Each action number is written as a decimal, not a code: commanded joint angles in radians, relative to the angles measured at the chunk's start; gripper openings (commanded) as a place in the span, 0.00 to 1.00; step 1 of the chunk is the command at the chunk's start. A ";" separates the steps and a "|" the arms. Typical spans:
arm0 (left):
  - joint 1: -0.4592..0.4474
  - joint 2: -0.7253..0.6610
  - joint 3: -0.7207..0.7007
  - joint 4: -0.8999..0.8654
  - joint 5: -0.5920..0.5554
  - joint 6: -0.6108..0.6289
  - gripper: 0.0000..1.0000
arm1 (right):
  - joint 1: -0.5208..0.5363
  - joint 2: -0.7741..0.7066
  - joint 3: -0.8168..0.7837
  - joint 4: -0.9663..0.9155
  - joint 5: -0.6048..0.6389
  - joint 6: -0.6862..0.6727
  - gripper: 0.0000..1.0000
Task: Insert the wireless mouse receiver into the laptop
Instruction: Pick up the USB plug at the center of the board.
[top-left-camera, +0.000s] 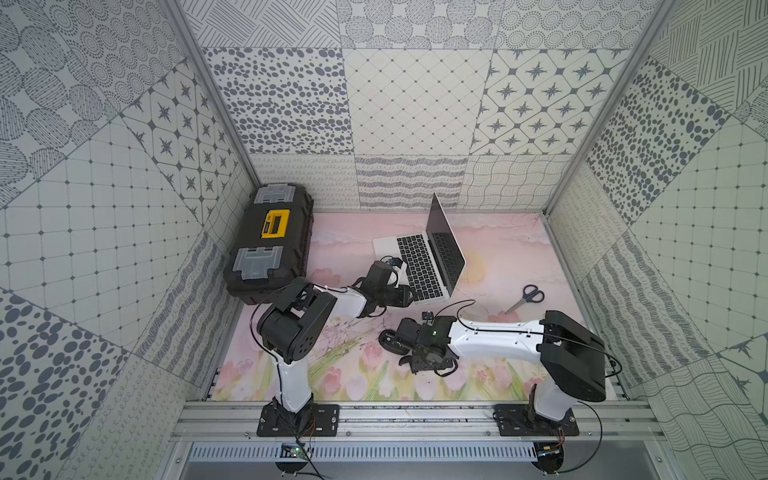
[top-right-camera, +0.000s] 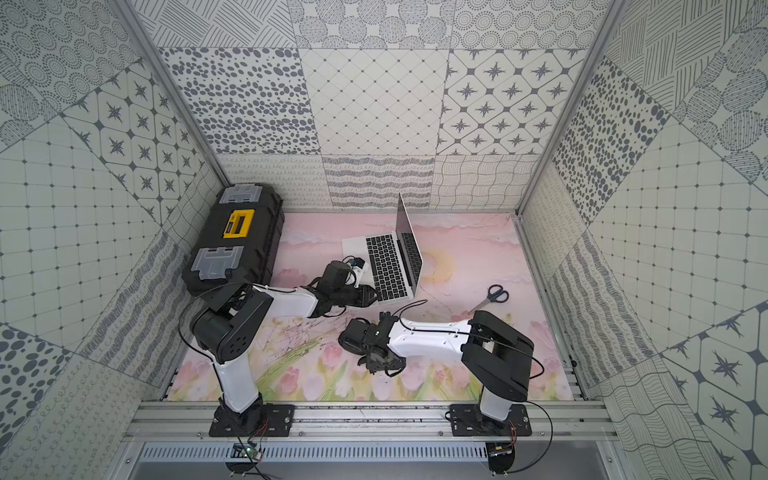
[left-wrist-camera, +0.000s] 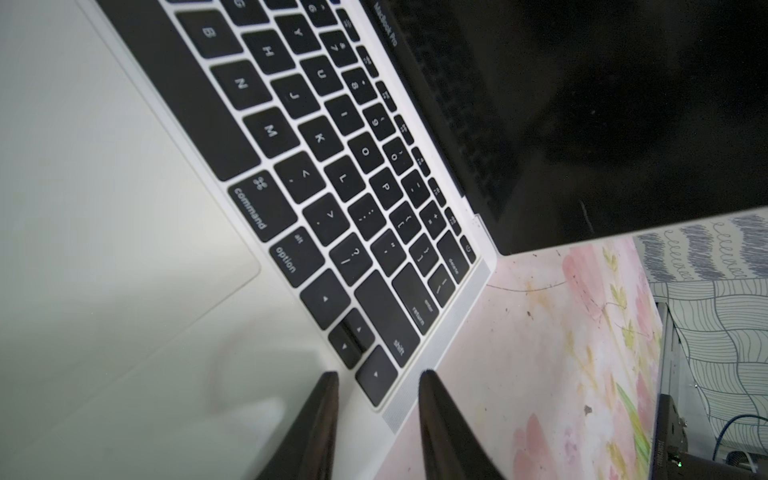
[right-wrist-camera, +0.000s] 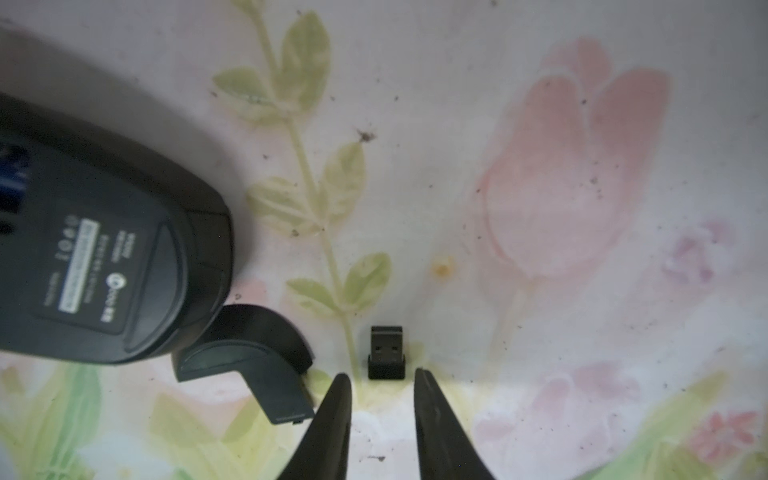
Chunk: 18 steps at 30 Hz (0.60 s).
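Right gripper (right-wrist-camera: 383, 379) low, jaws apart, just short of the wireless mouse receiver (right-wrist-camera: 386, 352); mouse (right-wrist-camera: 104, 257) beside. Left gripper (left-wrist-camera: 378, 374), apart, over the laptop (left-wrist-camera: 316, 166) corner.

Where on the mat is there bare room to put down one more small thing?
Bare: the mat between toolbox and laptop; the patch behind the laptop screen, beyond the scissors; the front strip by the rail. Crowded: around the mouse, its cover and the receiver at the right pincer.

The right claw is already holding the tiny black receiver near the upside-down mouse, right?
Not holding it: the right wrist view shows the receiver lying on the flowered mat just ahead of the right claw, whose tips stand apart, near the upside-down mouse.
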<state>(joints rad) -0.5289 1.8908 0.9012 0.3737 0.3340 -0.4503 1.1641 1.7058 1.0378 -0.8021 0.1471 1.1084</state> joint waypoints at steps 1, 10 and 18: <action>0.014 0.010 -0.007 -0.043 0.014 0.008 0.35 | -0.008 0.019 -0.004 0.022 -0.010 -0.022 0.29; 0.014 0.015 -0.004 -0.043 0.020 0.006 0.34 | -0.016 0.029 -0.041 0.053 -0.040 -0.008 0.25; 0.014 0.011 -0.004 -0.039 0.028 0.002 0.34 | -0.017 0.018 -0.069 0.058 -0.039 0.008 0.24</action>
<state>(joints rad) -0.5289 1.8965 0.9012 0.3820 0.3458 -0.4511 1.1500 1.7157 1.0042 -0.7528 0.1165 1.0966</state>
